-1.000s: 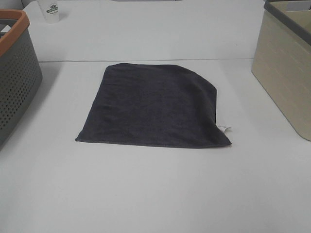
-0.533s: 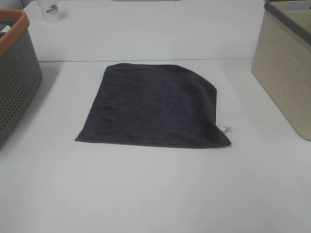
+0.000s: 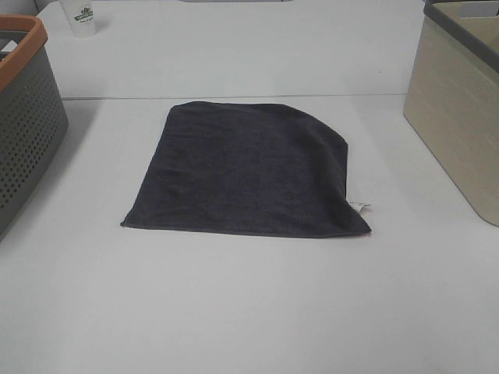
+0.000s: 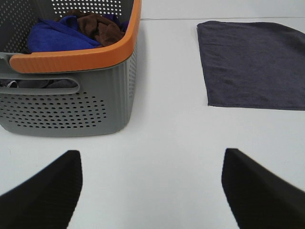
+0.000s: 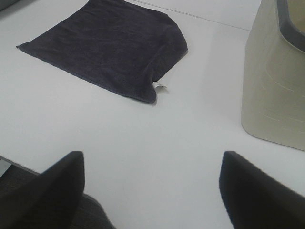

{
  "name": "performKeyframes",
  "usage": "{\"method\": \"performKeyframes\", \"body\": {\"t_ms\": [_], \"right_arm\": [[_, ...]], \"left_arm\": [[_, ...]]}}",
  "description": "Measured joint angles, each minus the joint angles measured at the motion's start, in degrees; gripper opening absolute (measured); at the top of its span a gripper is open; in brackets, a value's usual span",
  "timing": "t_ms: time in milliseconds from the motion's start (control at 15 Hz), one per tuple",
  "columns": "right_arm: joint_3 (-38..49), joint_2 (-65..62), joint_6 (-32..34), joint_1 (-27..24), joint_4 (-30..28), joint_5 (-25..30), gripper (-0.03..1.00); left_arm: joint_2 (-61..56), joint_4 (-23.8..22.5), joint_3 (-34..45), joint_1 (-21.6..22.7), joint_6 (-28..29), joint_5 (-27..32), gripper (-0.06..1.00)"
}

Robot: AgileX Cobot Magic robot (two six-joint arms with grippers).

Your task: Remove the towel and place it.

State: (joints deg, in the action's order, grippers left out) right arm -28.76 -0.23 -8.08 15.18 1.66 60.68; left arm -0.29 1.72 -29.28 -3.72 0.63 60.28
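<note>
The scene is set on a plain white table, matte and smooth, and a thin seam is seen across it just behind the far edge of the towel. Little of the room is shown beyond the tabletop. A white paper cup with a dark green print is placed at the far left corner.

The towel is laid flat in the middle of the table, dark charcoal-grey, with nothing on it and nothing touching it. Its outline is roughly rectangular, but which side is the longer one cannot be told with certainty. The hemmed near edge is turned toward the arms and runs across, from the side of the left gripper to the side of the right one. The far corner on the right side is rounded, as if folded under. A small white tag is seen at the near corner on the right side.

The left gripper is held wide open above the bare table; a grey perforated basket with an orange rim and cloths inside is just ahead of it on its left, and the towel is ahead on its right, apart from it. The right gripper is also spread wide, holding nothing; the towel is ahead on its left, and a beige bin is ahead on its right.
</note>
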Motion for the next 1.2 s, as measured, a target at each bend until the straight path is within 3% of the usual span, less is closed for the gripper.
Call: {"method": "performKeyframes", "body": {"t_ms": [267, 600, 1200], "right_arm": [[0.00, 0.00, 0.00, -5.96, 0.00, 0.00, 0.76], [0.00, 0.00, 0.00, -9.85, 0.00, 0.00, 0.76], [0.00, 0.00, 0.00, -10.03, 0.00, 0.00, 0.76]], "left_arm": [[0.00, 0.00, 0.00, 0.00, 0.00, 0.00, 0.75], [0.00, 0.00, 0.00, 0.00, 0.00, 0.00, 0.75], [0.00, 0.00, 0.00, 0.00, 0.00, 0.00, 0.75]]}}
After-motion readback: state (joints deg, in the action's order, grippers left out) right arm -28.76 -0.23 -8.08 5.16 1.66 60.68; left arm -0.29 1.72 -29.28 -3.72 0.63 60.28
